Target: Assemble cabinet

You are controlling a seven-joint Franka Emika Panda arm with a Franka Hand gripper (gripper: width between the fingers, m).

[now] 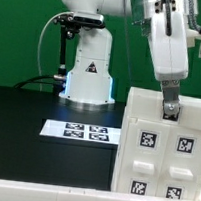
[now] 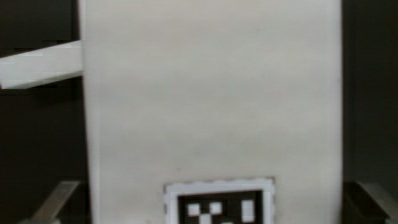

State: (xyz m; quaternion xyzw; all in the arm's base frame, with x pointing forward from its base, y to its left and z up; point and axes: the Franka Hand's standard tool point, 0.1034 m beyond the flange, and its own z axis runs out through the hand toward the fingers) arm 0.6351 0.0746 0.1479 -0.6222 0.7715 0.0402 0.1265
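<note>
The cabinet (image 1: 163, 155) is a large white box with several black-and-white tags, standing at the exterior view's right on the black table. My gripper (image 1: 170, 109) comes down from above onto its top edge. In the wrist view the cabinet's white wall (image 2: 214, 100) fills the space between my fingers, with a tag (image 2: 222, 205) near them. One dark finger (image 2: 59, 203) lies against one side of the wall and the other against the opposite side. The gripper (image 2: 217, 210) looks closed on the wall.
The marker board (image 1: 85, 132) lies flat on the table in front of the white robot base (image 1: 88, 75). In the wrist view a slanted white piece (image 2: 36, 62) shows beyond the cabinet wall; I cannot tell what it is.
</note>
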